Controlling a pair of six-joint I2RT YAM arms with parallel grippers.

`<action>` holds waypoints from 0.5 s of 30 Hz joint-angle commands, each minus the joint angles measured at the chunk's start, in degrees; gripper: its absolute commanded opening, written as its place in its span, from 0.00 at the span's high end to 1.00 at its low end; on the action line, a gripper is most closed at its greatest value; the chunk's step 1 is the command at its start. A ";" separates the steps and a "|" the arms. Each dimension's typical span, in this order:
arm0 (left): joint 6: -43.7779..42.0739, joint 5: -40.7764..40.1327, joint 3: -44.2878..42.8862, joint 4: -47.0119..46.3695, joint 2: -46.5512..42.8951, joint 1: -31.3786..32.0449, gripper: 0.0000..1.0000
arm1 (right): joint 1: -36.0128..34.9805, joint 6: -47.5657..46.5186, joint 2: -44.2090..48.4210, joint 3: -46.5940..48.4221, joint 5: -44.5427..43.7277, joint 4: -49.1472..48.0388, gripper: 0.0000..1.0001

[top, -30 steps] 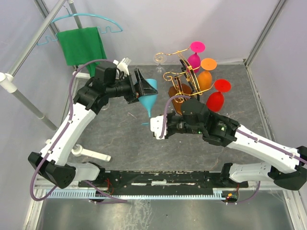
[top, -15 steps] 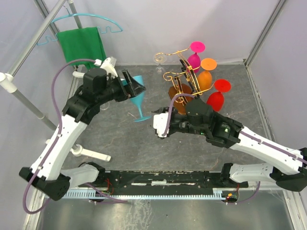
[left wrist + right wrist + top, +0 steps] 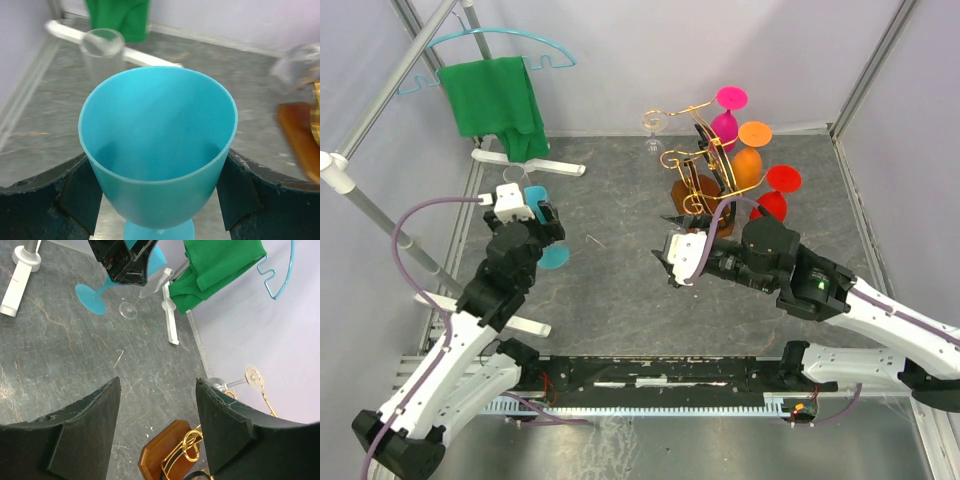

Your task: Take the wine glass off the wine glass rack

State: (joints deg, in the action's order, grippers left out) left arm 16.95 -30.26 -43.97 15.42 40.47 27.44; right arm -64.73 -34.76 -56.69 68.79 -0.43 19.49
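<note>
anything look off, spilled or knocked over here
Nothing stands out. The turquoise wine glass sits whole and empty in the left gripper, the wine glass rack stands upright with its other glasses hanging, and no spill shows on the table.

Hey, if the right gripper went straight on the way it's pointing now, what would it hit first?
Most likely the bare table: the open right gripper seems to tilt down toward it. The clear glass and the turquoise glass lie further along that line, though depth is hard to judge.
</note>
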 commanded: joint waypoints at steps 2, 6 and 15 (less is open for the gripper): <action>-14.97 -17.66 6.37 -19.87 -1.67 -0.21 0.19 | -0.15 0.10 1.50 -1.51 -2.86 -3.43 0.30; -15.71 -21.03 8.01 -25.30 -0.92 -0.32 0.23 | -0.21 0.00 2.01 -2.29 -3.18 -4.00 0.28; -3.36 -36.97 12.09 -30.20 6.98 -0.27 0.23 | -0.17 0.99 3.23 -4.27 -2.45 -6.30 0.27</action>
State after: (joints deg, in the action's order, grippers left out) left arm 8.05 -56.29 -34.15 -7.90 44.84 27.44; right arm -64.73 -34.76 -55.18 65.08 -2.63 17.28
